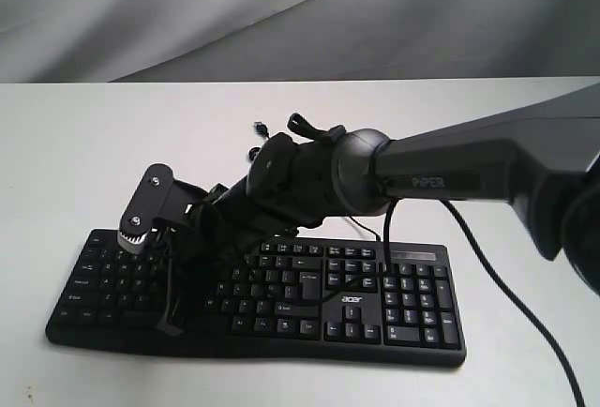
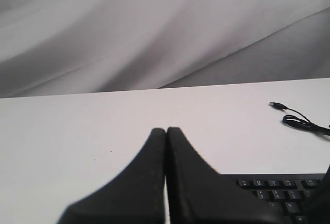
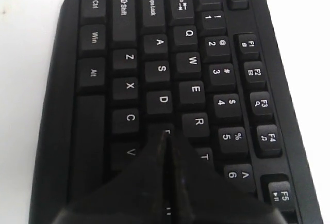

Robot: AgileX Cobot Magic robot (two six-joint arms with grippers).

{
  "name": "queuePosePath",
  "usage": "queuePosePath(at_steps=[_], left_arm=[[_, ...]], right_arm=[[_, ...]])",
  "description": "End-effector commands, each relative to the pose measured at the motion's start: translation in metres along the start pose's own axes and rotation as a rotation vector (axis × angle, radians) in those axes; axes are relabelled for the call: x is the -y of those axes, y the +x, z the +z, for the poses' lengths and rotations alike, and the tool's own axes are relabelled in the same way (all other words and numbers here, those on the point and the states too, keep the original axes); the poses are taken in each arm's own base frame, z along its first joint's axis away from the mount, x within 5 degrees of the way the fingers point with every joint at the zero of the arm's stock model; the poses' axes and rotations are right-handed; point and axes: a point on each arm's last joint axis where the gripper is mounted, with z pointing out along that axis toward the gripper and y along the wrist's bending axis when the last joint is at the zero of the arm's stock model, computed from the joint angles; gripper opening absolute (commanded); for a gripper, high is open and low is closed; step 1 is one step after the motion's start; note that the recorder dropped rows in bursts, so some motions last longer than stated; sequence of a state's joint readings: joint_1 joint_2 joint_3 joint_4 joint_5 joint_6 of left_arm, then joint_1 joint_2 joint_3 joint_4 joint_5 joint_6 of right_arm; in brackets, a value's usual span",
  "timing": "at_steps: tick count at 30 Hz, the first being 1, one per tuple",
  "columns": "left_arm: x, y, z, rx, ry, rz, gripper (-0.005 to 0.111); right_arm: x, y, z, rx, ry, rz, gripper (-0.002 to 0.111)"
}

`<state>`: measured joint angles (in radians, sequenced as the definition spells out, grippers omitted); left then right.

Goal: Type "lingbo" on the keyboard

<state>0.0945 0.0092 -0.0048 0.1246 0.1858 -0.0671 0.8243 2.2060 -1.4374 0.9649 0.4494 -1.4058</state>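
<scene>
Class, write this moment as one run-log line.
left hand: shut, over table | right hand: shut, tip over keyboard beside D key | contact: cannot tell
</scene>
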Motion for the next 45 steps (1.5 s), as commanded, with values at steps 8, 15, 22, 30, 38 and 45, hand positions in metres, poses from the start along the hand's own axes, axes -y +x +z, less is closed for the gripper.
queuePosePath(at_steps=[8, 15, 22, 30, 38, 45], left_arm=[[0.0, 0.001, 0.001, -0.004, 0.006, -0.001, 0.001], [0.0, 0.001, 0.001, -0.004, 0.006, -0.001, 0.001], [0.0, 0.001, 0.001, -0.004, 0.006, -0.001, 0.001], [0.0, 0.001, 0.001, -0.004, 0.006, -0.001, 0.001], [0.0, 0.001, 0.001, -0.004, 0.006, -0.001, 0.001], [0.0, 0.001, 0.001, -0.004, 0.006, -0.001, 0.001]], right_arm=[[0.003, 0.001, -0.002, -0.005, -0.015, 0.001, 0.0], [0.002, 0.01, 0.008, -0.028, -0.032, 0.016, 0.0], [0.002, -0.001, -0.004, -0.002, -0.021, 0.002, 0.0], [-0.002, -0.002, -0.007, -0.008, -0.058, 0.006, 0.0], [-0.005, -0.001, -0.007, -0.024, -0.089, -0.004, 0.0], [-0.004, 0.001, -0.008, -0.036, -0.088, -0.02, 0.0]])
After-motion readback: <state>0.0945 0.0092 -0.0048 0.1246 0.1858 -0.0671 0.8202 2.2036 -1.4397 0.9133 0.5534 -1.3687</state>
